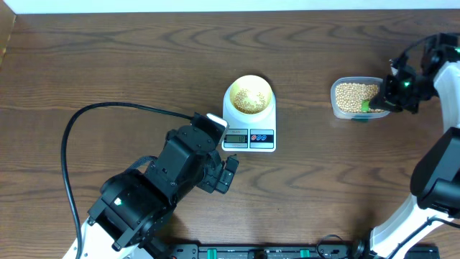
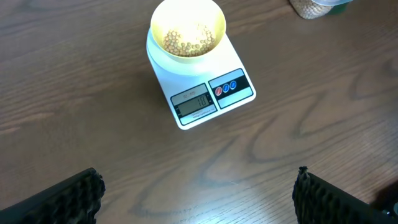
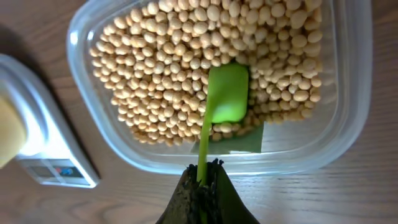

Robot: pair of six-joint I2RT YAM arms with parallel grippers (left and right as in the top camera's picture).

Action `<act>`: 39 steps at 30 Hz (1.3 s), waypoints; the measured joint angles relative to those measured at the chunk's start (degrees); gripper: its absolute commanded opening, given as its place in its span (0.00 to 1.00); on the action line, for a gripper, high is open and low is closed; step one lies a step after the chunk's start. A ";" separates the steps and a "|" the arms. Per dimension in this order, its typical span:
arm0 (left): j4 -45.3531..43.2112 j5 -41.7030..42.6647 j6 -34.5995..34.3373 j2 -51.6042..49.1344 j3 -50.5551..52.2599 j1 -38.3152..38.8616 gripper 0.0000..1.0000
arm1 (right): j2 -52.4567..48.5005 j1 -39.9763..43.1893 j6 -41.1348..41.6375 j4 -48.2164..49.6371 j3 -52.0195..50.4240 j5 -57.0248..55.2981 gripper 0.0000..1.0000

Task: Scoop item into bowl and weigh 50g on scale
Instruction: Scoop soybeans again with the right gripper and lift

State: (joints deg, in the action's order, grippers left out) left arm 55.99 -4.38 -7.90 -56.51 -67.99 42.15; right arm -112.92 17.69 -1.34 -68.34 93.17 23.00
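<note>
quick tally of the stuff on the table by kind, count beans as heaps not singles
scale: 1
pale-yellow bowl: 1
clear tub: 1
green spoon: 1
bean heaps: 2, one in the bowl, one in the tub
total: 6

Right fingers (image 3: 180, 202) pinch a green spoon (image 3: 227, 93) (by its handle), its head among beans (image 3: 161, 81) in a clear tub (image 3: 354, 93).

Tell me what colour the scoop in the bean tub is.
The scoop is bright green, clearest in the right wrist view.
</note>
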 measured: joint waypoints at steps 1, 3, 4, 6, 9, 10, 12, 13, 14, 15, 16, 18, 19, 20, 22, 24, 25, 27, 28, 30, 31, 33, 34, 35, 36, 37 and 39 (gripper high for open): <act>-0.02 -0.02 0.00 0.00 0.00 0.00 0.99 | -0.02 0.72 -0.66 -0.02 0.00 1.29 0.01; -0.02 0.00 0.00 0.00 0.00 0.00 0.99 | -0.07 2.01 -1.81 -0.04 0.00 3.96 0.01; 0.00 0.00 0.00 0.00 0.00 0.00 0.99 | -0.07 2.62 -2.32 -0.07 0.00 5.27 0.01; 0.00 0.00 0.00 0.00 0.00 0.00 0.99 | -0.09 3.82 -3.17 -0.04 0.00 7.91 0.01; -0.02 0.00 0.00 0.00 0.00 0.00 0.99 | -0.11 5.31 -4.37 0.07 -0.13 11.41 0.01; 0.00 0.00 0.00 0.00 0.00 0.00 0.99 | -0.09 5.75 -4.81 0.11 -0.35 12.44 0.01; 0.00 0.00 0.00 0.00 0.00 0.00 0.99 | -0.09 6.54 -5.44 0.68 -1.29 14.29 0.01; 0.00 0.00 0.00 0.00 0.00 0.00 0.99 | -0.09 6.97 -5.66 1.31 -2.05 15.15 0.01; 0.00 0.00 0.00 0.00 0.00 0.00 0.99 | -0.09 7.37 -5.79 1.97 -2.91 15.93 0.01; 0.00 0.00 0.00 0.00 0.00 0.00 0.99 | -0.09 8.00 -6.01 2.93 -4.17 17.05 0.01; 0.00 0.00 0.00 0.00 0.00 0.00 0.99 | -0.11 8.50 -6.14 3.63 -5.11 17.92 0.01; 0.00 -0.02 0.00 0.00 0.00 0.00 0.99 | -0.09 9.99 -6.54 5.33 -7.30 20.52 0.01; 0.00 -0.02 0.00 0.00 0.00 0.00 0.99 | -0.11 10.73 -6.73 5.99 -8.17 21.73 0.01; 0.00 0.00 0.00 0.00 0.00 0.00 0.99 | -0.11 11.54 -6.88 6.71 -9.16 23.08 0.01; -0.02 0.00 0.00 0.00 0.00 0.00 0.99 | -0.11 13.18 -7.15 7.98 -10.99 25.83 0.01; -0.02 0.00 0.00 0.00 0.00 0.00 0.99 | -0.15 14.78 -7.34 8.55 -12.35 28.37 0.01; -0.02 0.00 0.00 0.00 0.00 0.00 0.99 | -0.17 15.69 -7.54 8.76 -12.83 29.66 0.01; 0.00 0.00 0.00 0.00 0.00 0.00 0.99 | -0.22 17.03 -8.09 8.85 -13.09 31.85 0.01; -0.02 0.00 0.00 0.00 0.00 0.00 0.99 | -0.22 17.68 -8.26 8.92 -13.09 33.07 0.01; 0.00 0.00 0.00 0.00 0.00 0.00 0.99 | -0.22 18.60 -8.66 8.90 -13.09 35.15 0.01; -0.02 -0.02 0.00 0.00 0.00 0.00 0.99 | -0.22 18.93 -8.87 8.83 -13.09 35.85 0.01; 0.00 -0.02 0.00 0.00 0.00 0.00 0.99 | -0.22 19.21 -9.49 8.55 -13.09 37.35 0.01; 0.00 0.00 0.00 0.00 0.00 0.00 0.99 | -0.22 19.26 -9.66 8.37 -13.09 38.07 0.01; -0.02 0.00 0.00 0.00 0.00 0.00 0.99 | -0.22 19.26 -9.79 8.20 -13.09 38.84 0.01; 0.00 0.00 0.00 0.00 0.00 0.00 0.99 | -0.22 19.26 -10.01 8.02 -13.09 39.65 0.01; -0.02 0.00 0.00 0.00 0.00 0.00 0.99 | -0.22 19.26 -10.38 7.85 -13.09 40.59 0.01; 0.00 0.00 0.00 0.00 0.00 0.00 0.99 | -0.22 19.26 -11.26 7.41 -13.09 42.86 0.01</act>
State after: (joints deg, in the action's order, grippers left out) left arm 55.99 -4.38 -7.90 -56.51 -67.99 42.15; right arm -113.14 36.95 -12.60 -60.93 80.07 65.87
